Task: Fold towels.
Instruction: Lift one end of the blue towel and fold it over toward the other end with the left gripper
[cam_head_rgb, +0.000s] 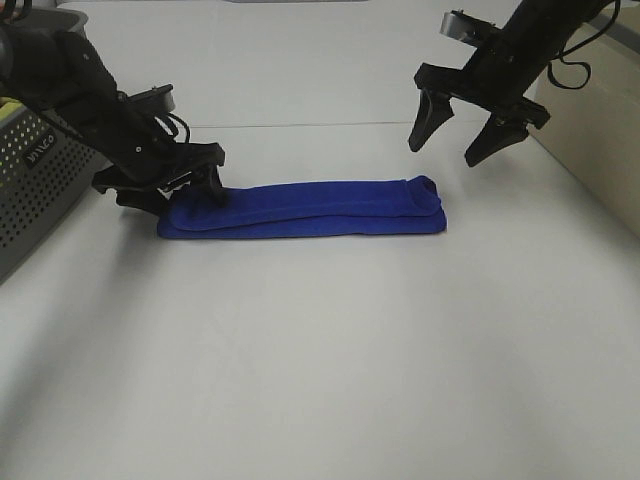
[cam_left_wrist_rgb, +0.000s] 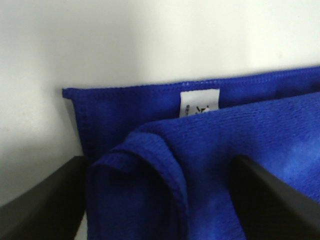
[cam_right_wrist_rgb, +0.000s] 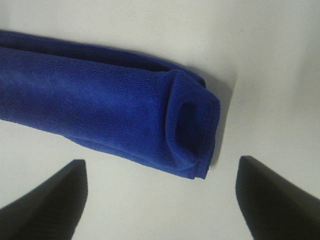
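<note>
The royal-blue towel (cam_head_rgb: 310, 208) lies folded into a long narrow strip across the middle of the white table. My left gripper (cam_head_rgb: 190, 190) is low at the towel's left end, open, with a finger on either side of the folded layers (cam_left_wrist_rgb: 200, 150). The small white tag (cam_left_wrist_rgb: 200, 102) shows on the bottom layer's edge. My right gripper (cam_head_rgb: 443, 152) is open and empty, raised above and just behind the towel's right end. In the right wrist view that rolled end (cam_right_wrist_rgb: 190, 130) lies below the open gripper (cam_right_wrist_rgb: 161, 162).
A grey perforated basket (cam_head_rgb: 30, 170) stands at the left edge, with a bit of yellow-green cloth (cam_head_rgb: 8, 105) in it. A beige box (cam_head_rgb: 600, 130) stands at the right edge. White table (cam_head_rgb: 320, 350) stretches in front of the towel.
</note>
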